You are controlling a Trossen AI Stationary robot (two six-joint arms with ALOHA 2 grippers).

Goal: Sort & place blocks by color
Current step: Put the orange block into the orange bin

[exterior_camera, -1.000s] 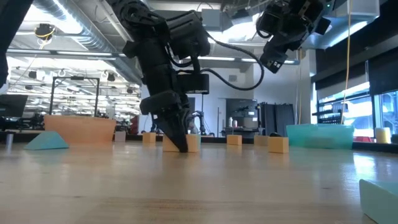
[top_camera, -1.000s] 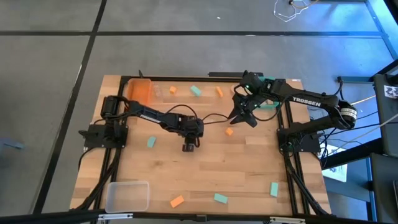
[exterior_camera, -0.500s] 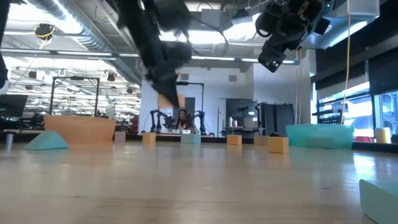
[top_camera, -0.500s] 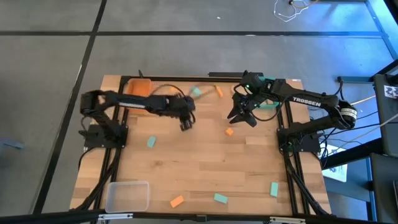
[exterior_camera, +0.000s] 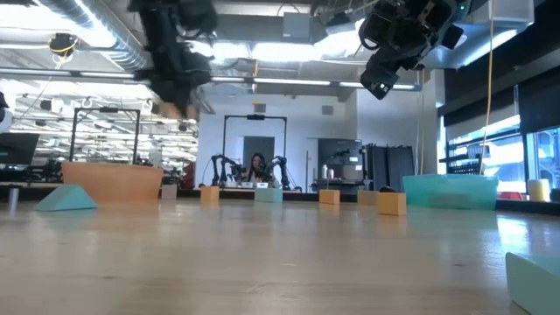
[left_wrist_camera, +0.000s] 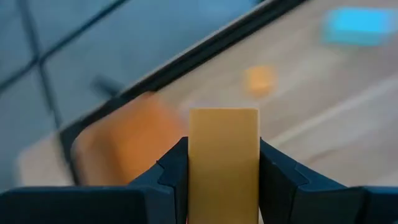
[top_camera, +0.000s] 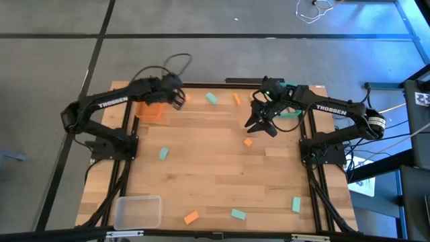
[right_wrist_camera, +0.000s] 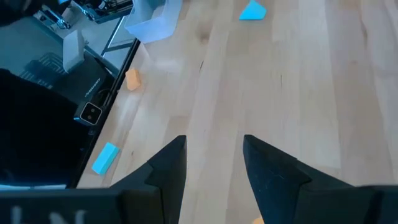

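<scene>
Since half a second ago the left gripper [top_camera: 176,99] has swung from mid-table out to the table's 11 o'clock corner, and now hangs beside the orange bin [top_camera: 149,104], raised well above the table in the low view. It is clenched on an orange block [left_wrist_camera: 224,163], which stands upright between its fingers [left_wrist_camera: 168,175]. The right gripper [top_camera: 261,121] has barely shifted; it hovers at about 1 o'clock with its fingers [right_wrist_camera: 166,163] spread and nothing between them. An orange block [top_camera: 248,142] lies on the table just below it, toward 6 o'clock. Other blocks are scattered: a teal one [top_camera: 163,154] at 9 o'clock, teal [top_camera: 211,98] and orange [top_camera: 236,99] ones along the 12 o'clock edge, and orange [top_camera: 191,217] and teal [top_camera: 238,214] ones near 6 o'clock. A clear bin [top_camera: 137,212] sits at 7 o'clock.
</scene>
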